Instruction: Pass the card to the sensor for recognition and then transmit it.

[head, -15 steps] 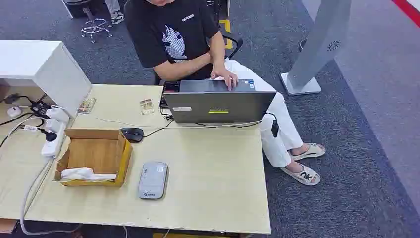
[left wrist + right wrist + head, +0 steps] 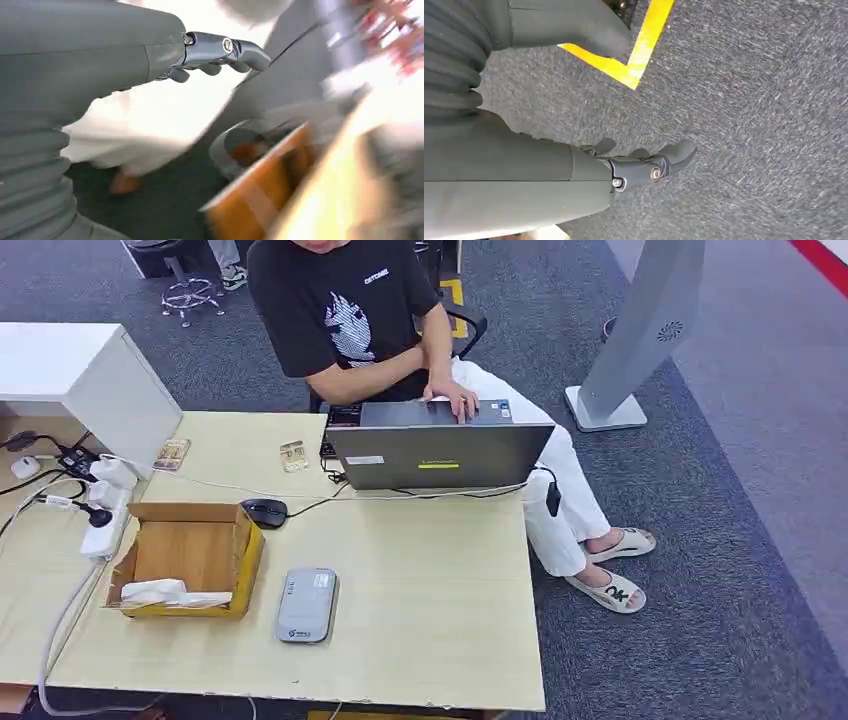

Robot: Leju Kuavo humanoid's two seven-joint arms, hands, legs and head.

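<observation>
The card is hard to pin down. Two small flat pieces lie at the far left of the pale wood-grain table, a brownish patterned rectangular piece by the white cabinet and a small clear-looking rectangular piece just left of the laptop, and both are too small to tell which is the card.

Near the front edge sits the grey rounded-rectangle plastic reader, smooth and flat, with a paler panel on top. Just to its left is an open brown cardboard box with its flaps up and crumpled white paper at its near wall. A black glossy mouse lies just beyond the box, and its cable runs toward the grey open laptop. A person in a black printed T-shirt sits at the far side with one hand on the keyboard, the head cut off by the frame.

The left hand is loosely spread, its fingers gently curved and holding nothing. Behind it all is motion blur, with only orange-brown and white smears. The right hand hangs likewise loose and empty over coarse grey carpet marked with a yellow tape corner.
</observation>
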